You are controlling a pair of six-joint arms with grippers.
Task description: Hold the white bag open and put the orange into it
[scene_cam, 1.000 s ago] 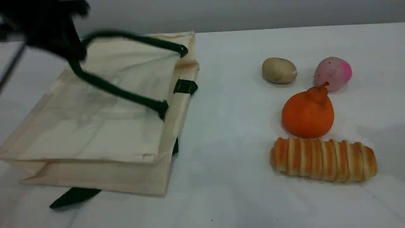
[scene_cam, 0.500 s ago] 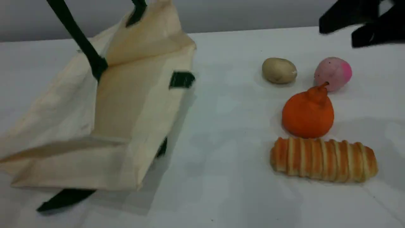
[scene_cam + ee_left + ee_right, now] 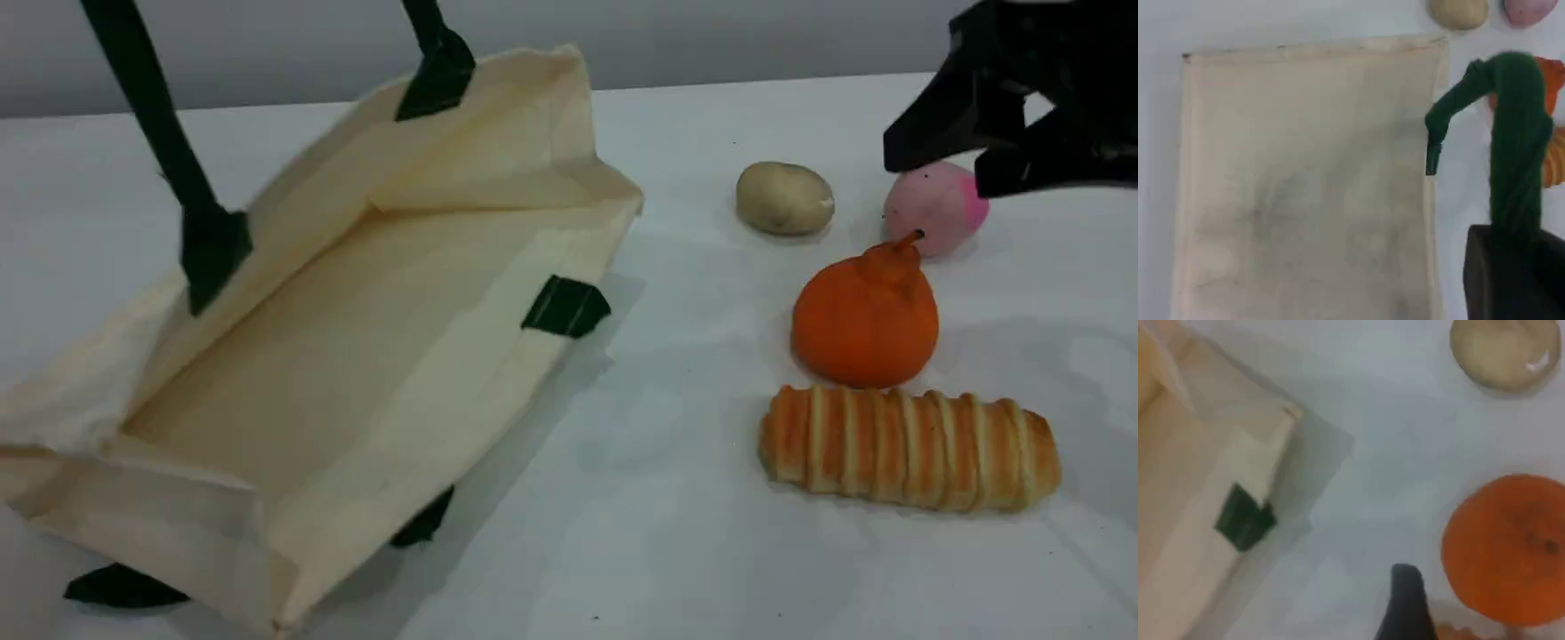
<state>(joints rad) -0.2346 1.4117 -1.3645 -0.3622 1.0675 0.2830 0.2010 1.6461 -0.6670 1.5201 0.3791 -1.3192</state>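
Note:
The white bag (image 3: 356,356) lies on the table's left half with its mouth gaping up and to the right. Its upper green handle (image 3: 151,116) runs taut out of the top edge. In the left wrist view that handle (image 3: 1515,133) rises from my left gripper's dark fingertip (image 3: 1511,273), which is shut on it above the bag (image 3: 1305,180). The orange (image 3: 864,316) sits at the right. My right gripper (image 3: 942,169) hovers open behind it, over the pink fruit. The right wrist view shows the orange (image 3: 1501,550) just right of one fingertip (image 3: 1406,603).
A potato (image 3: 784,197) and a pink round fruit (image 3: 933,209) lie behind the orange. A ridged bread roll (image 3: 907,449) lies right in front of it. White table (image 3: 676,498) separates the bag from the food. The bag's lower handle (image 3: 116,587) pokes out underneath.
The left gripper pulled the handle upward, lifting the bag's upper side so its mouth opened wide. The right gripper came in from the top right and lowered over the pink fruit.

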